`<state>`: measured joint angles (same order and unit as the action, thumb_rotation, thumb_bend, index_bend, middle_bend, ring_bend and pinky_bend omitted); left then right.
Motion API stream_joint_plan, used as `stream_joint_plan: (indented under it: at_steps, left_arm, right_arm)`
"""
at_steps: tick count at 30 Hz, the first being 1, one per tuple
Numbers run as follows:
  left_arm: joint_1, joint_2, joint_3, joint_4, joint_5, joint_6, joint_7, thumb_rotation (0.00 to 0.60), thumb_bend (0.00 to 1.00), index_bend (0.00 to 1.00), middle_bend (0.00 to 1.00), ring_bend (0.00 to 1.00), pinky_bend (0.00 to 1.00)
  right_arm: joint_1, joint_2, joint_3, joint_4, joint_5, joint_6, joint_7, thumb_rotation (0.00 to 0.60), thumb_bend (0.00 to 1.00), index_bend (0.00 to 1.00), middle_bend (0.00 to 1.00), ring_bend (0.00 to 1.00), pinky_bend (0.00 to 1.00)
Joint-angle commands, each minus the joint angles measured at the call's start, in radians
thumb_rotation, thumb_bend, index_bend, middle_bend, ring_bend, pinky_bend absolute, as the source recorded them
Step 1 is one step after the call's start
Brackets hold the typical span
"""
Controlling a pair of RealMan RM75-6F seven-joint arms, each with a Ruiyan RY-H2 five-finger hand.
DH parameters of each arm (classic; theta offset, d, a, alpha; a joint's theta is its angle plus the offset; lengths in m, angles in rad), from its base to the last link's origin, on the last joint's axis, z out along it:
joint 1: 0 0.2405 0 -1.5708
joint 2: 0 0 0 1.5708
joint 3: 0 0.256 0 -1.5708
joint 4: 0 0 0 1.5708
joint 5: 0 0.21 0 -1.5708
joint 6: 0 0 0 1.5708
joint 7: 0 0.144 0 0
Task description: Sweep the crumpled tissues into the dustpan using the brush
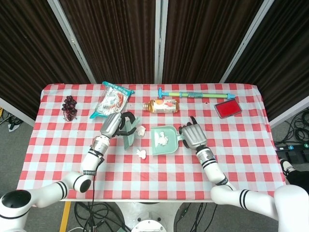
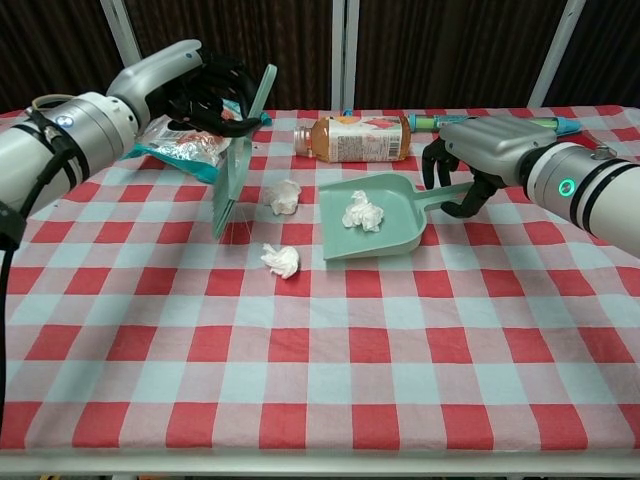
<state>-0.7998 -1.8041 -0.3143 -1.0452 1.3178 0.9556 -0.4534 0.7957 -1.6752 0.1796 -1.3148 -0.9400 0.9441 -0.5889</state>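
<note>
my left hand [image 2: 200, 95] grips the brush [image 2: 236, 160], bristles down on the bench [image 2: 330, 340]. two loose tissues [image 2: 281, 260] lie at 9 o'clock of the dustpan [image 2: 395, 235], one inside. my right hand [image 2: 478, 160] is closed on its handle.

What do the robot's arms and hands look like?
Both arms are white and silver tubes with black rings at the joints. The left hand and right hand have silver backs and black fingers. A green light glows on the right wrist, and a black cable runs along the left arm.
</note>
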Motion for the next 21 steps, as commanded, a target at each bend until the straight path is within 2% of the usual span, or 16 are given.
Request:
stream_joint_plan:
  at_steps: [1, 10, 21]
  left_arm:
    - [-0.035, -0.03, -0.001, 0.068, 0.002, -0.034, -0.043, 0.6, 0.47, 0.53, 0.59, 0.78, 0.96]
    - [-0.113, -0.094, -0.003, 0.199, 0.014, -0.102, -0.141, 0.6, 0.47, 0.53, 0.58, 0.76, 0.96]
    - [-0.169, -0.157, 0.022, 0.257, 0.063, -0.109, -0.29, 0.6, 0.47, 0.53, 0.58, 0.74, 0.96]
  right_arm:
    - [0.008, -0.008, 0.0, 0.01, 0.014, 0.004, -0.024, 0.6, 0.36, 0.62, 0.56, 0.29, 0.08]
    - [0.03, -0.044, 0.006, 0.04, 0.047, 0.005, -0.072, 0.6, 0.36, 0.62, 0.56, 0.29, 0.08]
    - [0.051, -0.085, 0.013, 0.069, 0.058, 0.001, -0.086, 0.6, 0.36, 0.62, 0.56, 0.29, 0.08]
